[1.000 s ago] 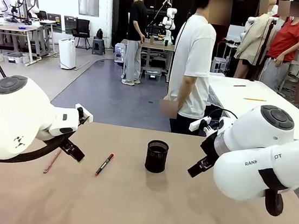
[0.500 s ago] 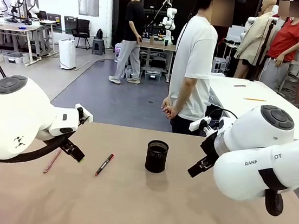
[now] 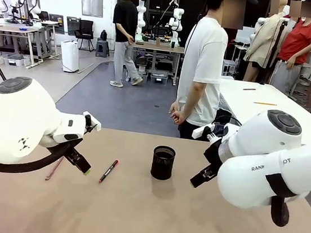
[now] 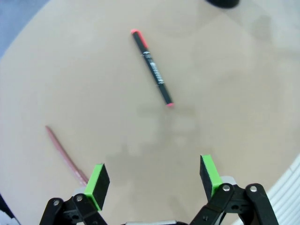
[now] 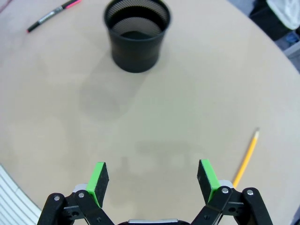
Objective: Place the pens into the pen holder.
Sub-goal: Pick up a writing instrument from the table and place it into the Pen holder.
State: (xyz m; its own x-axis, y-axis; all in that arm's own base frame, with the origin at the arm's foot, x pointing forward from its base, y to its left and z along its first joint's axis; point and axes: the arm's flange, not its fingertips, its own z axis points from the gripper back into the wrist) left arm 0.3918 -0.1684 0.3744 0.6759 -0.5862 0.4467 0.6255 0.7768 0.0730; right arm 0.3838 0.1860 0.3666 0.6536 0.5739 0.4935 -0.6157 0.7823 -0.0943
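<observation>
Both pincers are wide open, nothing in either. The left gripper (image 4: 152, 178) hovers over the tabletop's (image 3: 132, 216) left side. The pink pencil (image 4: 65, 157) lies closest to the left edge, with the black pen (image 4: 152, 68) between it and the pen holder (image 3: 163, 163), which stands mid-table. The right gripper (image 5: 152, 180) hangs right of the holder, with the yellow pencil (image 5: 247, 157) flat on the tabletop nearby.

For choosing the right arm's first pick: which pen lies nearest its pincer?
The yellow-orange pencil, close to the right pincer; the black pen with red ends lies beyond the pen holder.
</observation>
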